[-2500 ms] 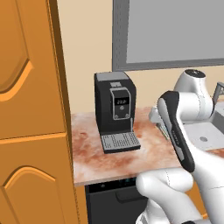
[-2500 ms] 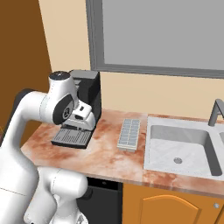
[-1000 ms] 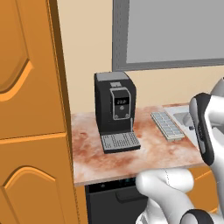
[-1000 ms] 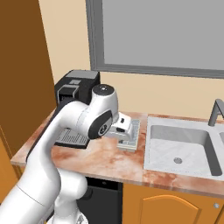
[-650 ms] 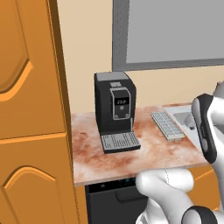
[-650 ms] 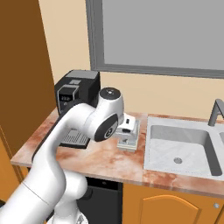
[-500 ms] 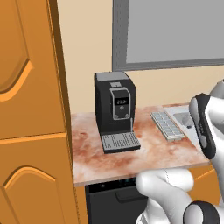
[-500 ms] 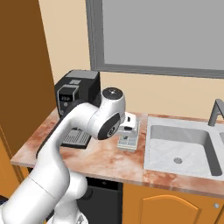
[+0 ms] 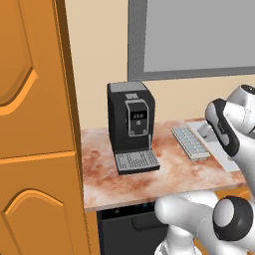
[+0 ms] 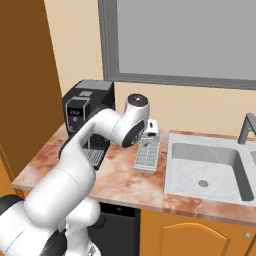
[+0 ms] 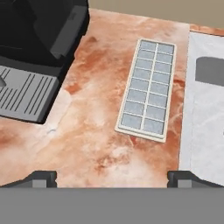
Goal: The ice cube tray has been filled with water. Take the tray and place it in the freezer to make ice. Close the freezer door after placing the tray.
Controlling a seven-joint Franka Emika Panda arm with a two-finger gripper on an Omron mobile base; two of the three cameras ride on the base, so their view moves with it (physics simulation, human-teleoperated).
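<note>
Tool [image 11: 112,177] hovers with fingers spread wide and empty above the flat pale grey gridded ice cube tray [image 11: 146,88], untouched on the marbled reddish worktop [image 11: 94,131] beside the sink [image 10: 212,165], so grasping, freezing and door-closing all remain.

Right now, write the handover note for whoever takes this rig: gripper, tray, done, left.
Gripper: open, holding nothing, poised above the counter near the tray.
The flat pale grey-white ice cube tray lies flat on the reddish marble counter, between the black coffee machine and the grey sink, apart from both.
Done: the approach only; the tray is not yet gripped.
Left: grasp the tray, carry it level to the freezer, set it inside, close the door.
</note>
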